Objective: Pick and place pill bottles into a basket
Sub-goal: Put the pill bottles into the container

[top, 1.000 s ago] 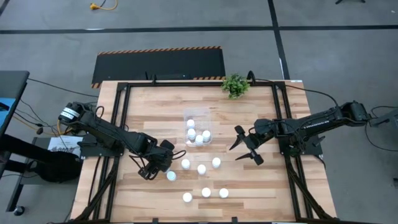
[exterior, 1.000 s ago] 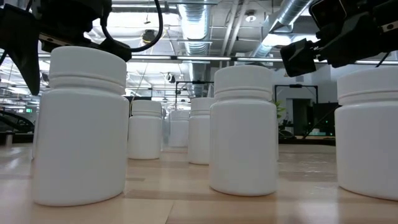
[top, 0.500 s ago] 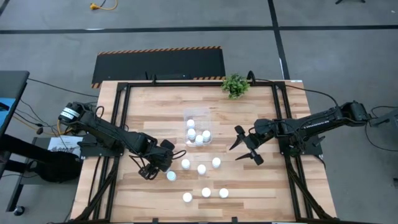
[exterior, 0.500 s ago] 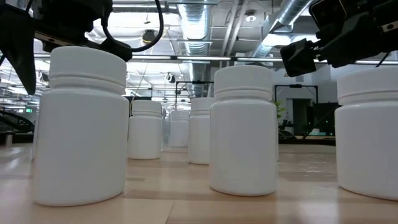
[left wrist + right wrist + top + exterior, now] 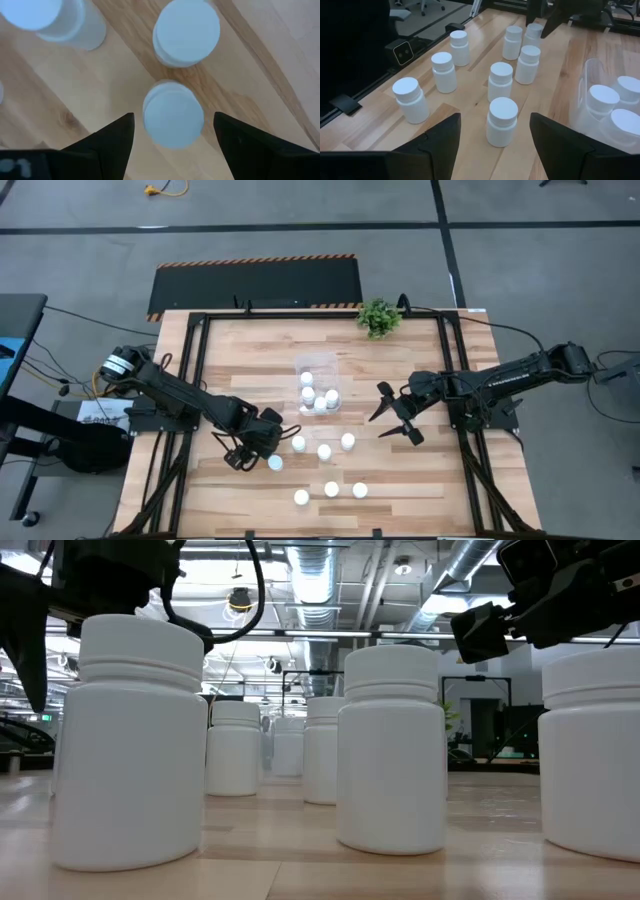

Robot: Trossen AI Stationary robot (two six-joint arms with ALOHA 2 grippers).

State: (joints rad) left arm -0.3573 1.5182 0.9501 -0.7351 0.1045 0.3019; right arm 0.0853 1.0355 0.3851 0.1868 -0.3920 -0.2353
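While four pill bottles sit in the basket at mid-table, eight stand loose nearer the front edge. Left pincer: spread, empty, straddling one loose bottle. Right pincer: spread, empty, waiting right of the basket

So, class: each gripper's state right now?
Left gripper: open, astride a bottle, not gripping.
Right gripper: open, empty.

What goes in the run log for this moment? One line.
left gripper open around pill bottle | right gripper open, waiting | basket: four bottles inside | grasp not closed
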